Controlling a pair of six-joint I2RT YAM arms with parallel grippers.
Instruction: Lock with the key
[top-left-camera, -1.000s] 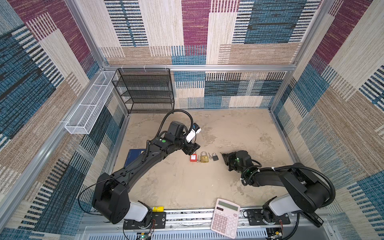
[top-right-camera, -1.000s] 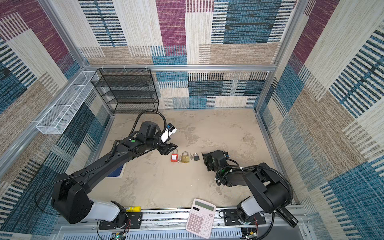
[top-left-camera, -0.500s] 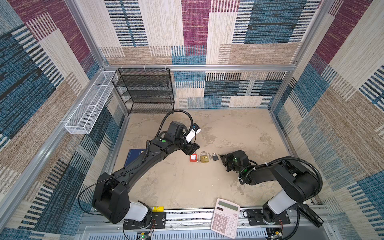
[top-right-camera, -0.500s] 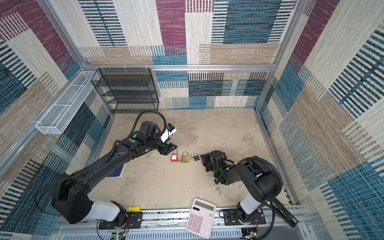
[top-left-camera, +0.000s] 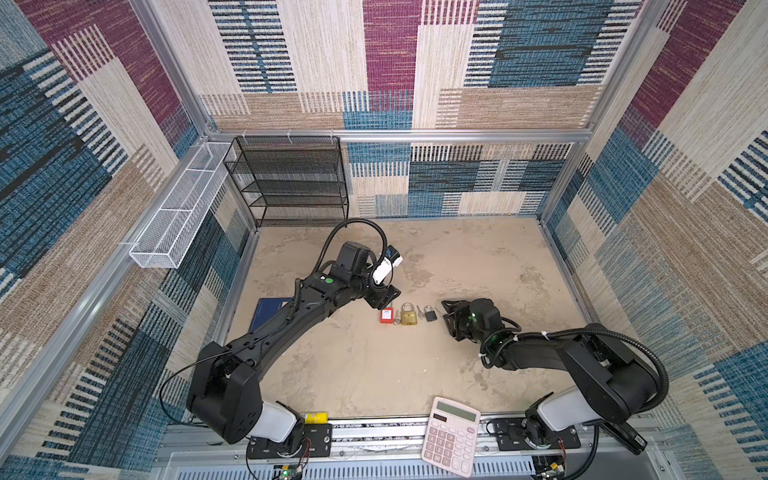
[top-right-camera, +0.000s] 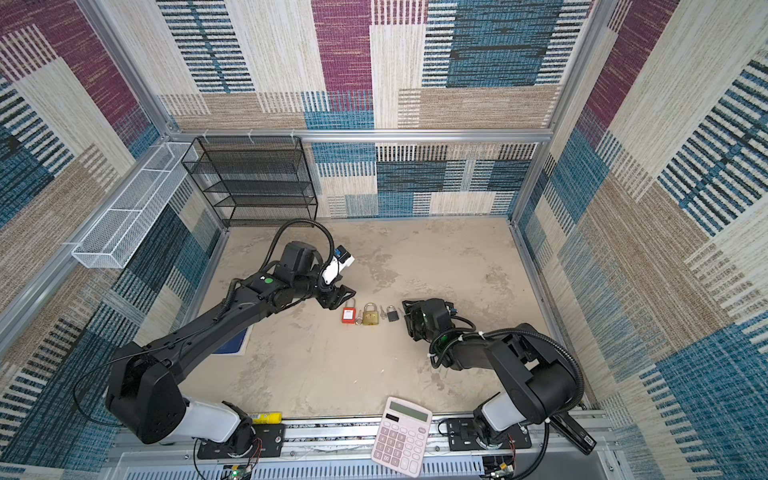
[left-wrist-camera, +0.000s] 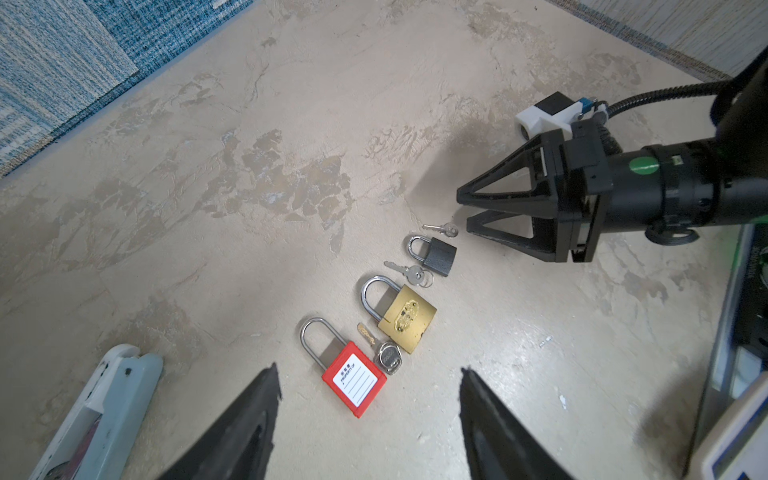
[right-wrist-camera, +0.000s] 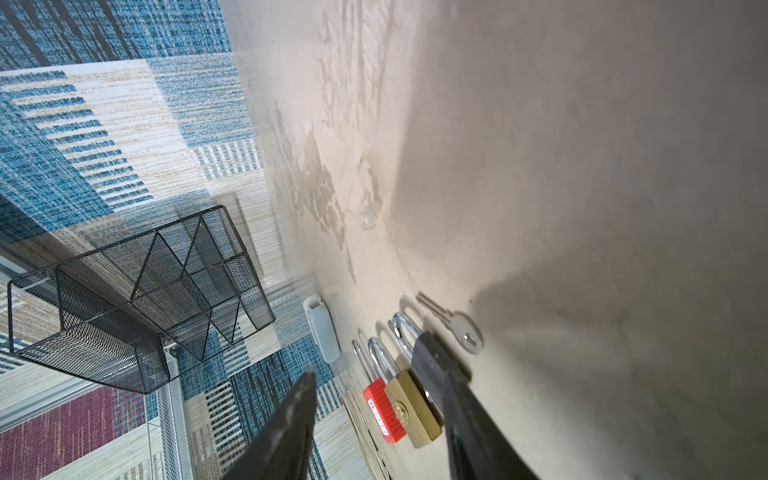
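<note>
My right gripper (left-wrist-camera: 462, 210) hangs spread and empty just right of the small key (left-wrist-camera: 443, 228), my left gripper (left-wrist-camera: 368, 368) spread over the red padlock (left-wrist-camera: 354, 380).

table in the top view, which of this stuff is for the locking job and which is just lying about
For the job:
red plastic padlock
brass padlock
small black padlock
small metal keys lying beside them

Just lying about:
pink calculator
blue book
black mesh shelf rack
white wire basket
</note>
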